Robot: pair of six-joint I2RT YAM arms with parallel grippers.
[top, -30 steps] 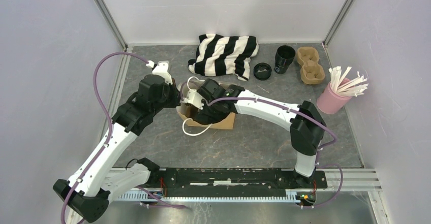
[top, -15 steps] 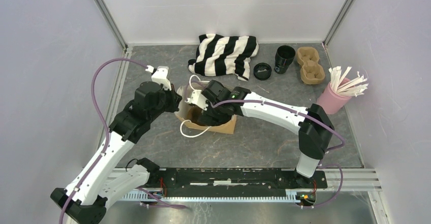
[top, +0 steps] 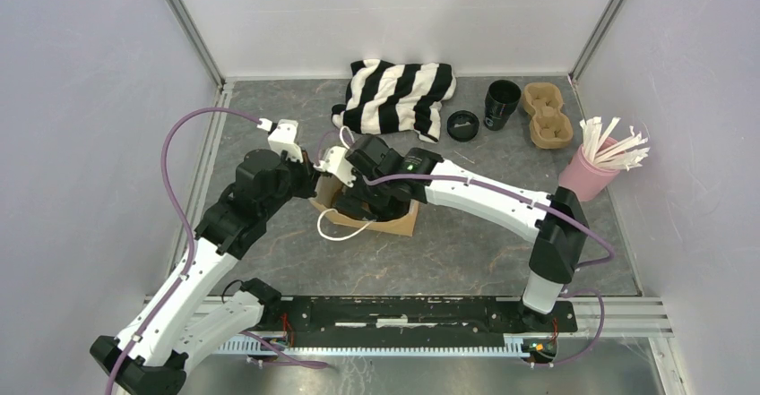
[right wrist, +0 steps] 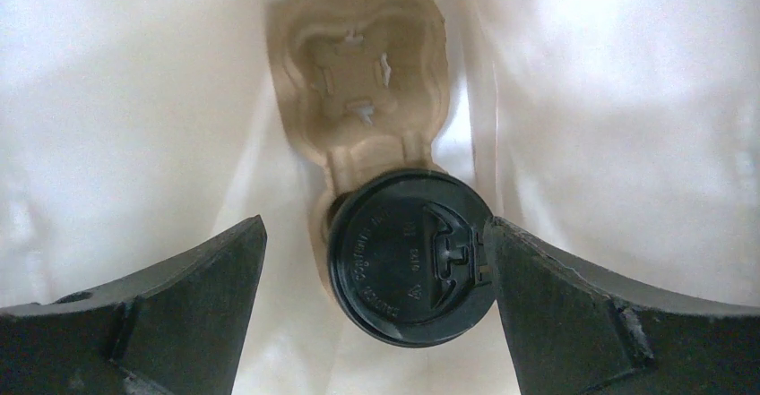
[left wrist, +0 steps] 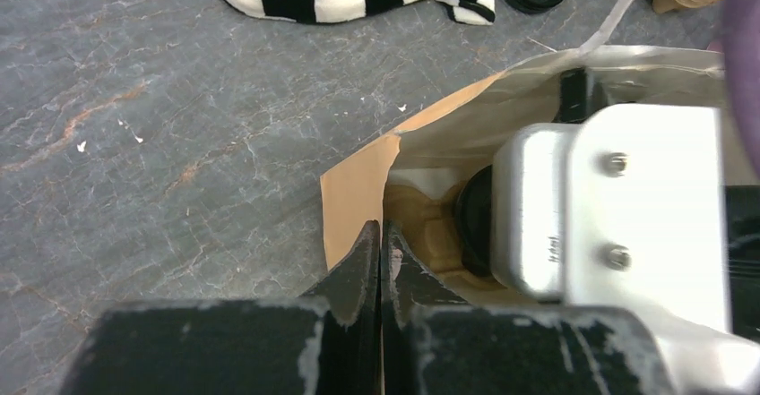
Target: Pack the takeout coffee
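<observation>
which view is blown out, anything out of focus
Right wrist: the bag's inner walls glare near white, yet the takeout coffee's lid stays sharp. Left wrist: the purple cable at the right edge is blurred, the table crisp. Top external: even, soft light.

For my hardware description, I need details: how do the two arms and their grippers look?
Both the left arm and right arm have white links with black joints, and a purple cable runs along each. The left gripper and right gripper have black, wedge-shaped fingers, scuffed at the edges.
</observation>
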